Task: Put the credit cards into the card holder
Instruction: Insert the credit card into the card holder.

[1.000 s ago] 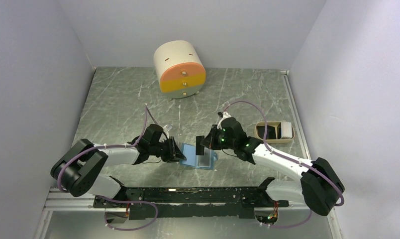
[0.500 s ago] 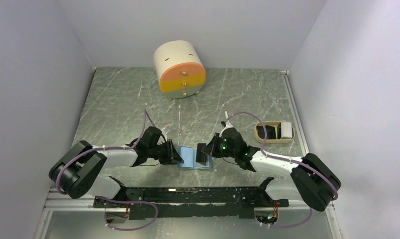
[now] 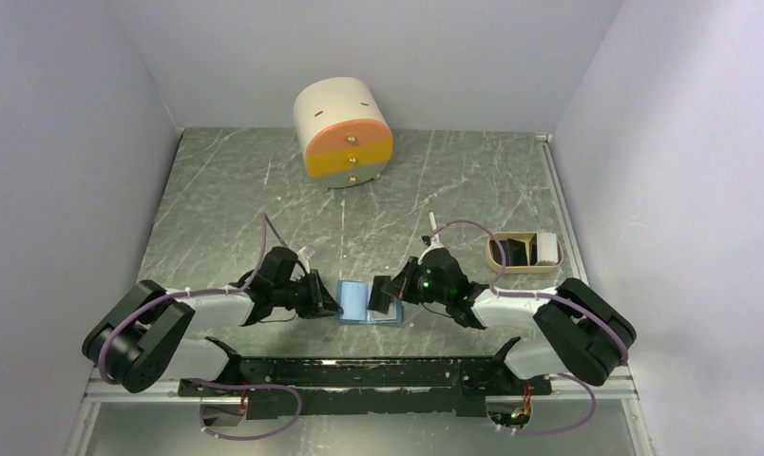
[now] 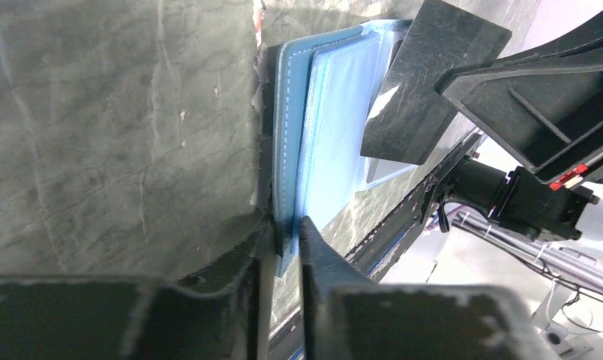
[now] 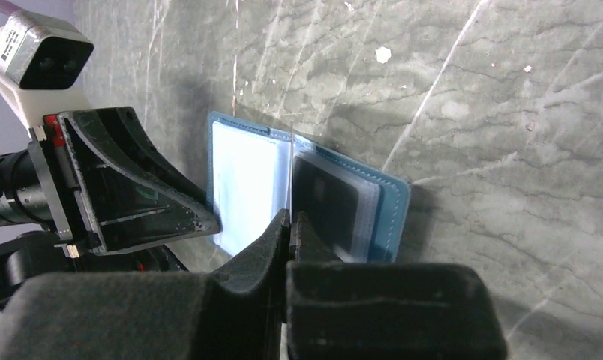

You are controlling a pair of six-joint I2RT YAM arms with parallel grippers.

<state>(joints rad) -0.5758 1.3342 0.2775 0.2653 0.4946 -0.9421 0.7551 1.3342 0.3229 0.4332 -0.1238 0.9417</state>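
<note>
The card holder (image 3: 359,303) lies open on the table, light blue inside; it also shows in the left wrist view (image 4: 332,120) and the right wrist view (image 5: 242,180). My left gripper (image 3: 336,304) is shut on its left edge (image 4: 286,234). My right gripper (image 3: 390,291) is shut on a black credit card (image 3: 382,294), held on edge over the holder's right half. The card shows flat in the left wrist view (image 4: 426,82) and as a thin line in the right wrist view (image 5: 292,169). Another dark card (image 5: 328,201) sits in the holder's right pocket.
A beige oval tray (image 3: 498,255) with dark cards stands behind the right arm. A cream drum-shaped drawer unit (image 3: 344,133) with an orange front stands at the back. Grey walls close in left, right and back.
Both grippers have come lower and nearer the front edge. The holder has shifted slightly left with the left gripper. The right gripper has brought the card down onto the holder.
</note>
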